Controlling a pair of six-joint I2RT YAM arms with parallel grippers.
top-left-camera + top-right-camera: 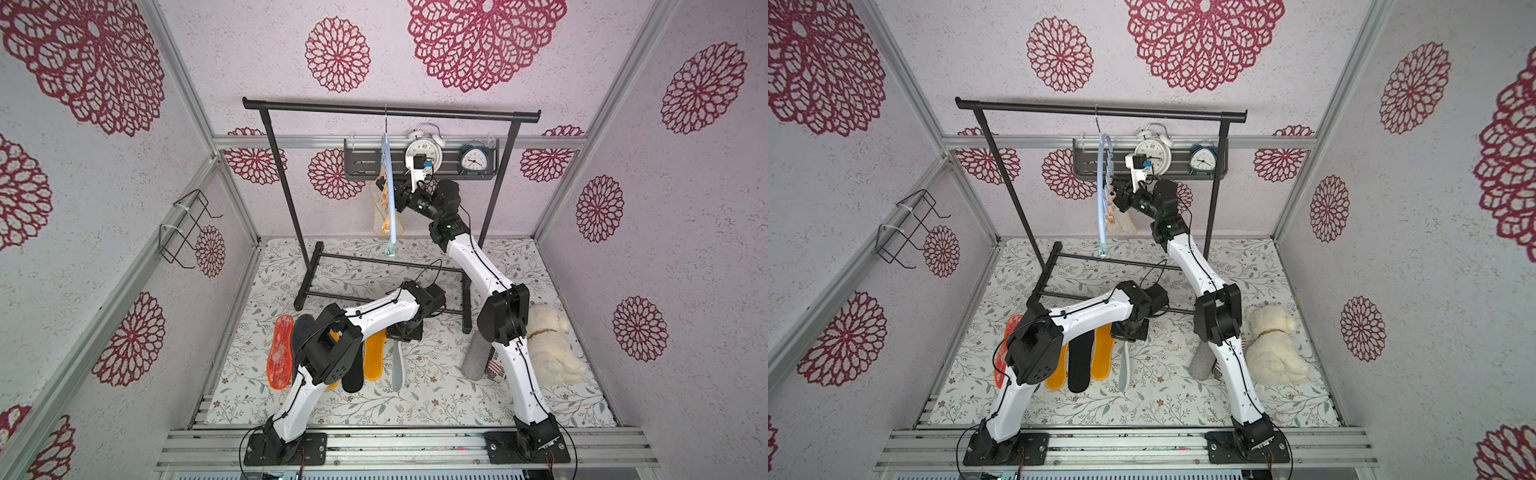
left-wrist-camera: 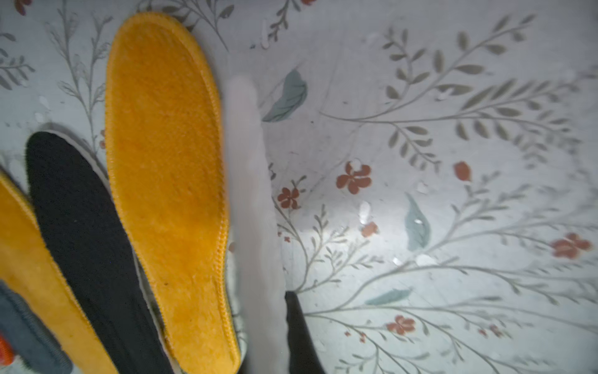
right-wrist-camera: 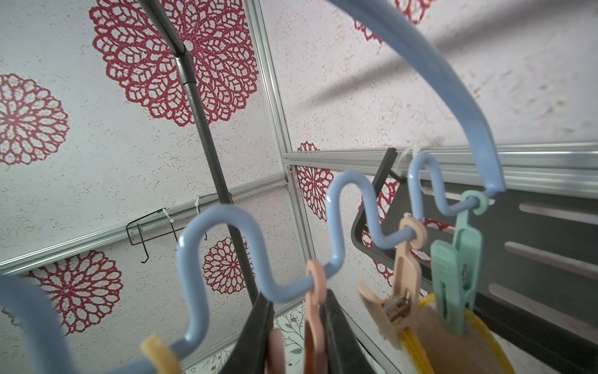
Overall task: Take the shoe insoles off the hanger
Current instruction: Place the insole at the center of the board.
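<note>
The pale blue hanger [image 1: 388, 187] [image 1: 1100, 195] hangs edge-on from the black rack, and its wavy bar [image 3: 352, 191] fills the right wrist view. My right gripper [image 3: 299, 298] [image 1: 398, 196] is shut on a pink clothespin [image 3: 313, 281], one finger on each side. Beside it, beige and mint clothespins hold a yellow-edged beige insole [image 3: 446, 343] [image 1: 382, 216]. On the table lie orange-red [image 1: 280, 353], dark grey [image 1: 302, 332], black [image 1: 353, 376] [image 2: 81, 243] and yellow [image 1: 374, 353] [image 2: 165, 178] insoles. My left gripper [image 2: 278, 301] is shut on a pale grey insole [image 2: 255, 210] [image 1: 397, 368], held edge-on; one finger is hidden behind it.
The black garment rack [image 1: 390, 110] stands at the back, its feet on the floral table. A dark wall shelf [image 1: 361, 164] carries two alarm clocks. A grey felt roll [image 1: 473, 357] and a white plush toy [image 1: 548, 345] lie by the right arm. A wire bracket [image 1: 183, 228] hangs on the left wall.
</note>
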